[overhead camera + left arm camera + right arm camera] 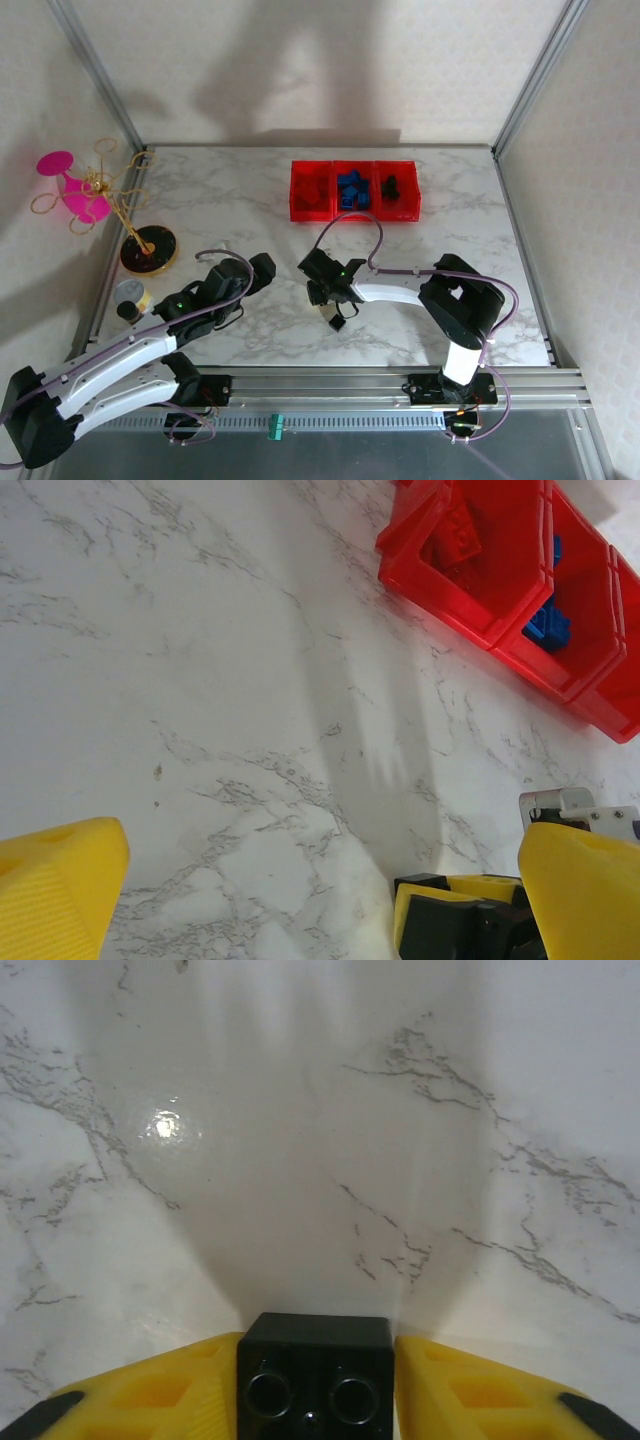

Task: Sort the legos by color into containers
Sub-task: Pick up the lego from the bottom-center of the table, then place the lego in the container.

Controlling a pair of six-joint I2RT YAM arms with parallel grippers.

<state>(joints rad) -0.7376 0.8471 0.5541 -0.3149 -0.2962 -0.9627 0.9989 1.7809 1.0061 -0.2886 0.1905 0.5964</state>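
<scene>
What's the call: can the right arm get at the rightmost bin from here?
Probably yes. The right hand, shut on a black brick, has bare table between it and the rightmost bin; the left hand sits open off to the side.

The table (pixel 240 200) is white marble with thin grey veins. At twelve o'clock on it, the containers (pixel 355 216) are translucent red. The legos (pixel 352 190) inside them run red, blue and black from nine to three o'clock. A black brick (pixel 315 1365) sits between the yellow pads (pixel 150 1400) of the right gripper (pixel 315 1405). The left gripper (pixel 320 895) has yellow, finely ribbed pads too. At nine o'clock, a pink and gold ornament (pixel 75 195) rises from a black disc (pixel 148 250).
</scene>
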